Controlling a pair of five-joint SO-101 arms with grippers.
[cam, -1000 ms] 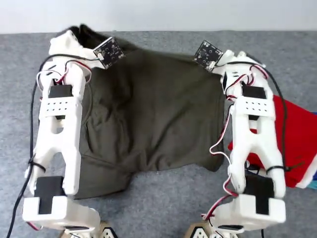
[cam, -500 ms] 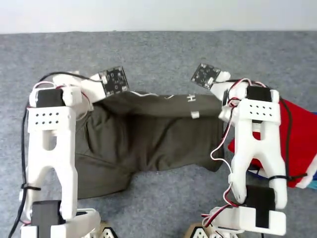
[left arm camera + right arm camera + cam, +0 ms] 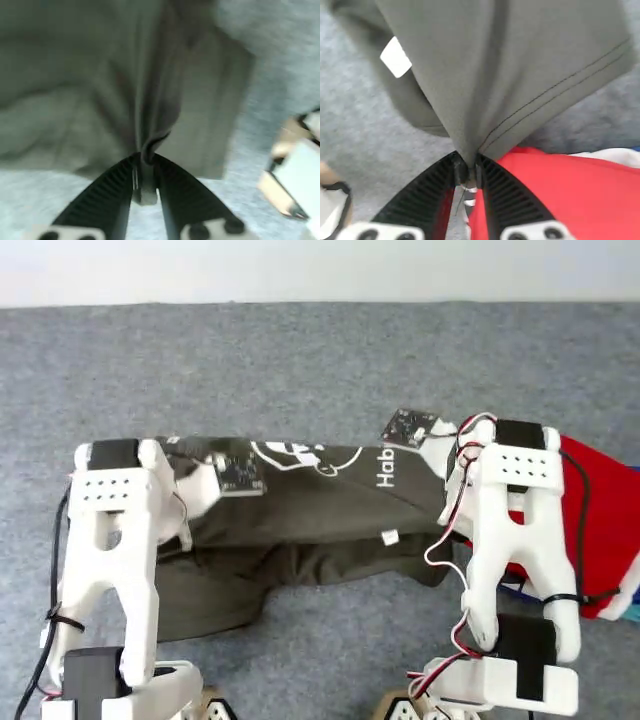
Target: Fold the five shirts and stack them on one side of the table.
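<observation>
An olive-green shirt (image 3: 320,510) lies across the grey table (image 3: 300,360) between two white arms. Its far edge is folded towards the near side, showing white print partly covered by the right arm. The left gripper (image 3: 144,172) is pinched tight on bunched shirt cloth, and the right gripper (image 3: 467,170) is pinched on the stitched hem. The left arm hides the shirt's left side. A red garment (image 3: 600,520) at the right is partly hidden by the right arm and cut off at the edge.

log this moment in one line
left pincer: shut on olive shirt | right pincer: shut on olive shirt | red shirt: lying beside olive shirt
</observation>
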